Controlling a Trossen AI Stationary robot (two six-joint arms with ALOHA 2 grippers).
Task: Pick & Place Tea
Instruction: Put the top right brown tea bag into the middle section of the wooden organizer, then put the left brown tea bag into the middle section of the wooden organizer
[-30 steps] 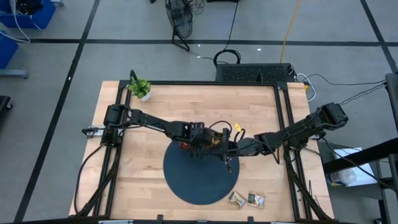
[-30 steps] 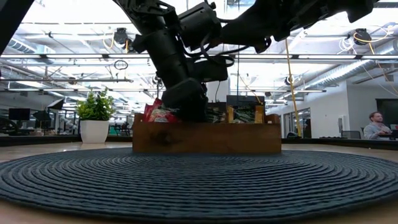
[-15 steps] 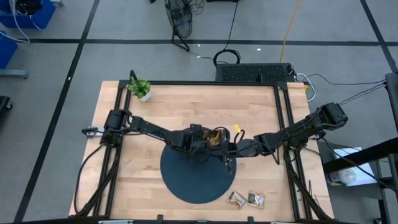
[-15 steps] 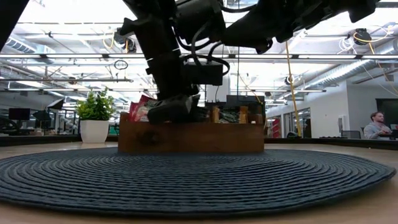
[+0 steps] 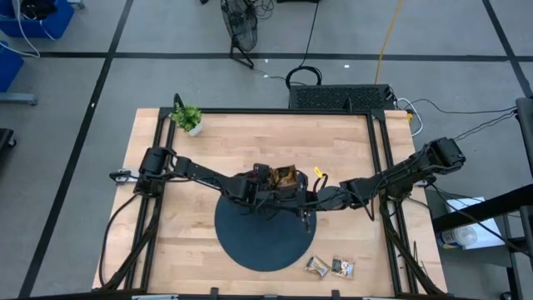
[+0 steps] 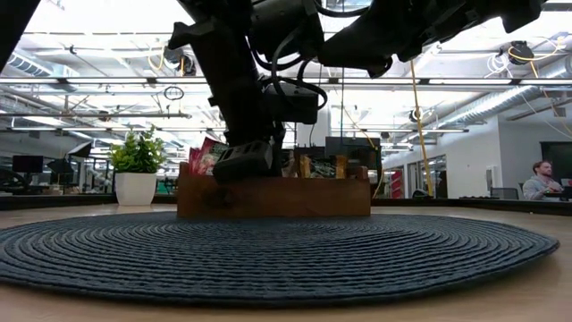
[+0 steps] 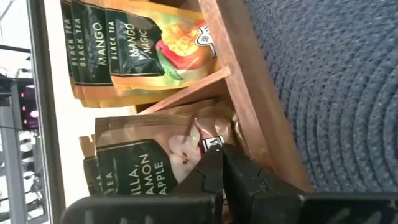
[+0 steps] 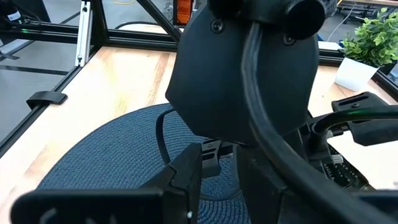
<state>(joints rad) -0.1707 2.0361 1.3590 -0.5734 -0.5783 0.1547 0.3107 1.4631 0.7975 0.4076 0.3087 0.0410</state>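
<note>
**Both arms meet over the tray**

Pale wooden worktop [image 5: 208, 137], round dark woven mat [image 5: 262, 242] near its front edge, open office behind. The wooden tray [image 6: 273, 195] sits at the mat's back rim, tea sachets [image 7: 149, 37] standing inside; the left gripper [image 7: 217, 177], pinched shut, rests at its wall. Only overhead shows loose sachets [image 5: 331, 267] by the front edge. Right gripper [image 8: 217, 163] hovers narrowly parted, empty.

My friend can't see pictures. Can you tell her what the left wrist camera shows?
The left gripper, shut, sits at the wooden tray wall beside beige-and-green tea sachets. Orange mango tea sachets fill the next compartment, and a dark woven mat lies alongside.
</note>
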